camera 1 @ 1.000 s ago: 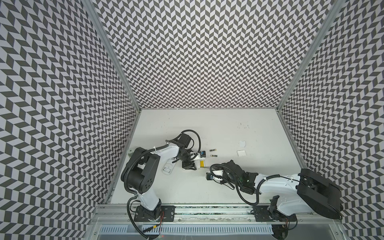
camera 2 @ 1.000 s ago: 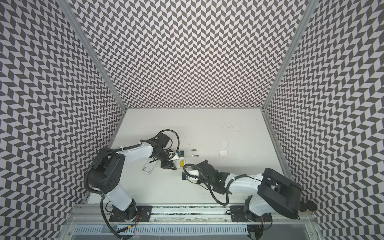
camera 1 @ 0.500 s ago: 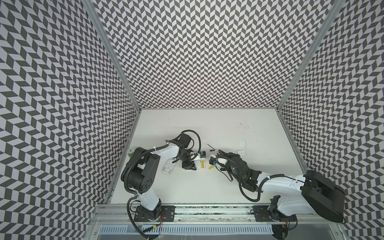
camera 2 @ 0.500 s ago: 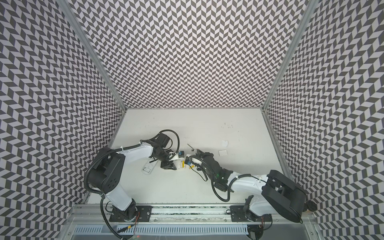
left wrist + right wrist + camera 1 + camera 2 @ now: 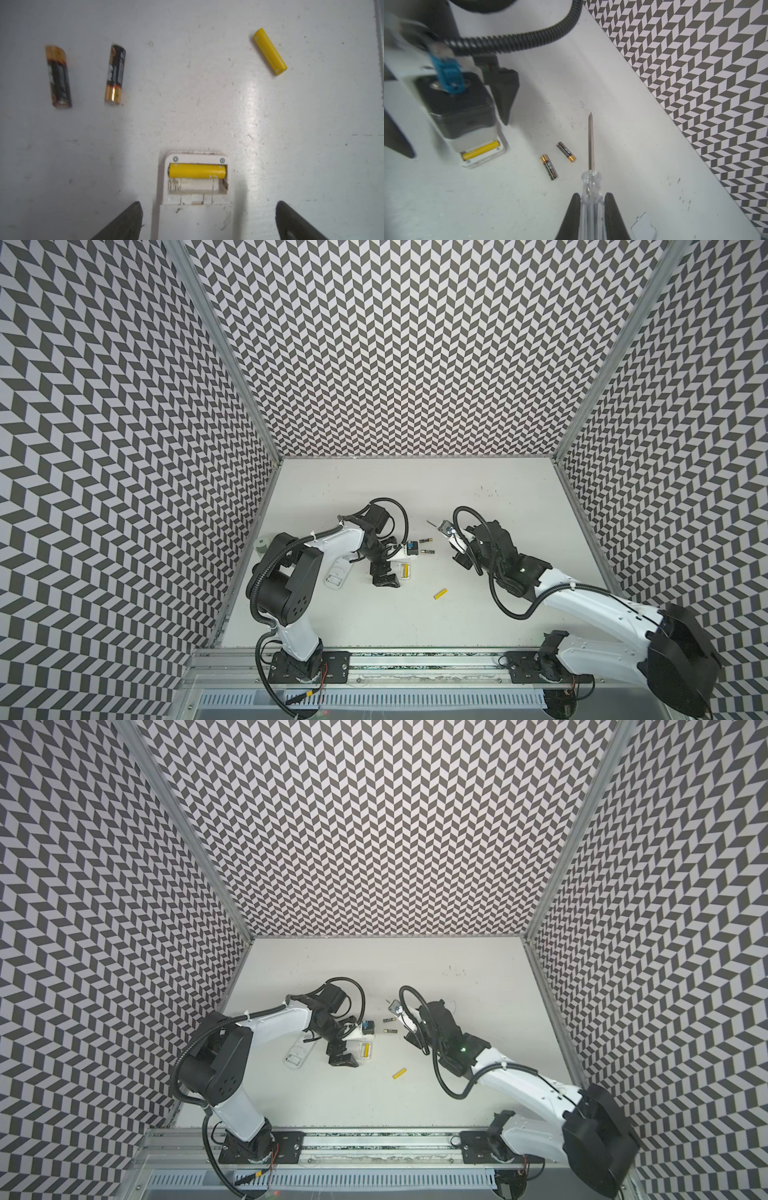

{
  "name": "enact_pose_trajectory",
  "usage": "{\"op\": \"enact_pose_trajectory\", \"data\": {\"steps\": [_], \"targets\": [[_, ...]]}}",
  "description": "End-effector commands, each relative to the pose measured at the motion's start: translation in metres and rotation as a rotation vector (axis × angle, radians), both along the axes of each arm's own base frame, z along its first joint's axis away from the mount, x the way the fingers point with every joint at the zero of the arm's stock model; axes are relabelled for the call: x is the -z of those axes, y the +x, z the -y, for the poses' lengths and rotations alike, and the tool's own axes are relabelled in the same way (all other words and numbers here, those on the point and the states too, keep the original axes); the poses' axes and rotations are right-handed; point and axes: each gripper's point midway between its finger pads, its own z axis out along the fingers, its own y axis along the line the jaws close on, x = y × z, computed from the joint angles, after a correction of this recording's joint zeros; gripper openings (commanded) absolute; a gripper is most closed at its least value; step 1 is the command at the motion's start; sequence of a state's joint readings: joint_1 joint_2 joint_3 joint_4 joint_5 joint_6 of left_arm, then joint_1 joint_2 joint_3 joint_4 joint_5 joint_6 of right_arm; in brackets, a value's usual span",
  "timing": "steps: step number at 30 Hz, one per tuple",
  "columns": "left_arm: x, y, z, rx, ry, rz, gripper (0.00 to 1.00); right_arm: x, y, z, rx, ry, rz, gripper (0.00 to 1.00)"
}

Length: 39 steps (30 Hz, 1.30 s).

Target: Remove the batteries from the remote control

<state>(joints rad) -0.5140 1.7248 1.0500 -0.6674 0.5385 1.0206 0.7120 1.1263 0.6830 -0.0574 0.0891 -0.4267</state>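
The white remote control (image 5: pixel 195 218) lies back-up with its compartment uncovered. One yellow battery (image 5: pixel 197 170) sits in the slot nearest the remote's end, and the slot beside it is bare. My left gripper (image 5: pixel 208 205) is open, a finger on each side of the remote, not touching it. A second yellow battery (image 5: pixel 440 593) lies loose on the table (image 5: pixel 374 614). Two black batteries (image 5: pixel 424 540) (image 5: pixel 427 551) lie side by side beyond the remote. My right gripper (image 5: pixel 592 199) is shut on the clear handle of a screwdriver (image 5: pixel 591 141), held above the table right of the black batteries.
A clear plastic shell (image 5: pixel 337 576) lies under the left arm. A small white cover piece (image 5: pixel 643 228) rests beside the right gripper. A round white and green object (image 5: pixel 262 545) stands by the left wall. Patterned walls close in three sides.
The left gripper has opened off the remote. The right gripper has moved up and toward the back wall with the screwdriver. A yellow battery now lies loose in front of the remote.
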Motion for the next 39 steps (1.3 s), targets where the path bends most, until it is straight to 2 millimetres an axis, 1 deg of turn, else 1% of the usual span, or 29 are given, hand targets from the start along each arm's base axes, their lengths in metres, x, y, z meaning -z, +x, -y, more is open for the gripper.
{"op": "enact_pose_trajectory", "data": {"steps": [1, 2, 4, 5, 6, 9, 10, 11, 13, 15, 18, 19, 21, 25, 27, 29, 32, 39], "targets": [[-0.041, -0.008, 0.044, 0.129, -0.129, 0.062, 1.0, -0.015, -0.002, 0.029, 0.091, 0.133, -0.092, 0.0], [-0.044, -0.007, 0.054, 0.155, -0.131, 0.107, 1.0, -0.021, 0.002, 0.037, 0.118, 0.165, -0.079, 0.0], [-0.046, -0.009, 0.081, 0.202, -0.115, 0.202, 1.0, -0.028, 0.009, 0.053, 0.166, 0.205, -0.056, 0.0], [-0.047, -0.012, 0.098, 0.209, -0.114, 0.245, 1.0, -0.031, 0.013, 0.06, 0.19, 0.215, -0.046, 0.0], [-0.051, -0.016, 0.118, 0.192, -0.13, 0.288, 1.0, -0.031, 0.016, 0.065, 0.213, 0.214, -0.045, 0.0], [-0.057, -0.033, 0.165, 0.106, -0.186, 0.353, 1.0, -0.031, 0.022, 0.077, 0.272, 0.222, -0.058, 0.0], [-0.055, -0.04, 0.174, 0.084, -0.2, 0.345, 1.0, -0.03, 0.023, 0.078, 0.279, 0.226, -0.063, 0.0], [-0.05, -0.052, 0.183, 0.083, -0.209, 0.32, 1.0, -0.031, 0.022, 0.08, 0.288, 0.232, -0.063, 0.0], [-0.038, -0.069, 0.193, 0.086, -0.208, 0.315, 1.0, -0.038, 0.021, 0.084, 0.303, 0.265, -0.035, 0.0], [-0.018, -0.091, 0.196, 0.126, -0.176, 0.301, 1.0, -0.047, 0.018, 0.086, 0.296, 0.303, 0.013, 0.0], [0.005, -0.12, 0.194, 0.17, -0.142, 0.28, 1.0, -0.056, 0.012, 0.092, 0.307, 0.335, 0.06, 0.0], [0.012, -0.124, 0.192, 0.178, -0.127, 0.291, 1.0, -0.058, 0.01, 0.094, 0.311, 0.339, 0.069, 0.0], [0.022, -0.121, 0.183, 0.177, -0.091, 0.328, 1.0, -0.06, 0.007, 0.098, 0.32, 0.335, 0.079, 0.0], [0.022, -0.106, 0.169, 0.142, -0.062, 0.388, 1.0, -0.065, 0.0, 0.105, 0.332, 0.345, 0.114, 0.0], [0.027, -0.103, 0.161, 0.131, -0.053, 0.386, 1.0, -0.065, -0.002, 0.107, 0.334, 0.35, 0.121, 0.0], [0.031, -0.103, 0.158, 0.127, -0.046, 0.387, 1.0, -0.064, -0.003, 0.106, 0.329, 0.357, 0.122, 0.0], [0.031, -0.103, 0.159, 0.124, -0.056, 0.393, 1.0, -0.063, -0.003, 0.105, 0.325, 0.358, 0.122, 0.0], [0.025, -0.093, 0.165, 0.11, -0.064, 0.421, 1.0, -0.061, -0.002, 0.104, 0.32, 0.346, 0.116, 0.0]]}}
